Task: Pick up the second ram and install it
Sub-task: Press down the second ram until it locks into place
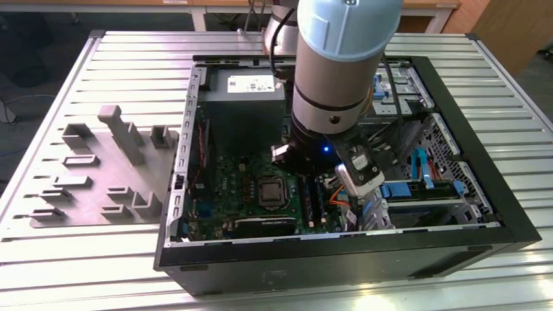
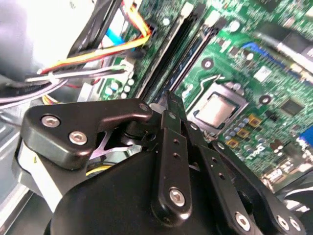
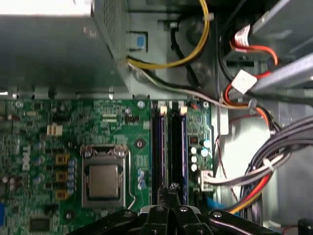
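Second ram [image 3: 184, 147] sits slotted, gripper [image 3: 172, 188] closed just above.

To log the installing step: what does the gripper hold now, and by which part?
Nothing that can be seen: the gripper is shut on itself, its tips over the memory slots.

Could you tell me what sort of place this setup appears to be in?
Probably a robotics lab or assembly test bench: an open computer case lies on a slatted metal table, with a grey fixture plate beside it and wooden desks behind.

The ribbed metal table [image 1: 69, 259] carries an open computer case [image 1: 346, 253] and a grey fixture plate [image 1: 87, 188].
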You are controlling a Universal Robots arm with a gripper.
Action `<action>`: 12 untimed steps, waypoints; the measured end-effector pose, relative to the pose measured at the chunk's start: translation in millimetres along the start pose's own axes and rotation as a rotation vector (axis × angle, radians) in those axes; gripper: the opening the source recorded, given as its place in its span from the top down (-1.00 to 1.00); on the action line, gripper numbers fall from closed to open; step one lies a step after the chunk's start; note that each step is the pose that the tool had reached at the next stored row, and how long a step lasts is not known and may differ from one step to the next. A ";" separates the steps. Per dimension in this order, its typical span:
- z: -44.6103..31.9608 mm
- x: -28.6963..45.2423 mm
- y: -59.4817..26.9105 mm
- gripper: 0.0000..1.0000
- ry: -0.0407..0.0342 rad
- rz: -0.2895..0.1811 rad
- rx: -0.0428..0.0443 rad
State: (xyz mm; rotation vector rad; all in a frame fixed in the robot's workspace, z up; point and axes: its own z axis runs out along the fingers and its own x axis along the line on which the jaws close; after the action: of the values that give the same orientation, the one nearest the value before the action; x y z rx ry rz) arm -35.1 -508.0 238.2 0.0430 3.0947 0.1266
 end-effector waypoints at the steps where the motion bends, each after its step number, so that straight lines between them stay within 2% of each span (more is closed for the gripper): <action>1: -0.2 -0.1 -2.3 0.79 0.0000 0.000 0.0000; 7: -0.9 -0.4 -15.1 0.79 0.0001 0.000 0.0002; 12: -0.8 -0.5 -16.1 0.79 0.0000 0.000 0.0000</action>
State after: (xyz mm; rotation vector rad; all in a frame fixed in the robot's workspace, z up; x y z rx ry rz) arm -35.1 -524.1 237.6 0.0430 3.0947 0.1265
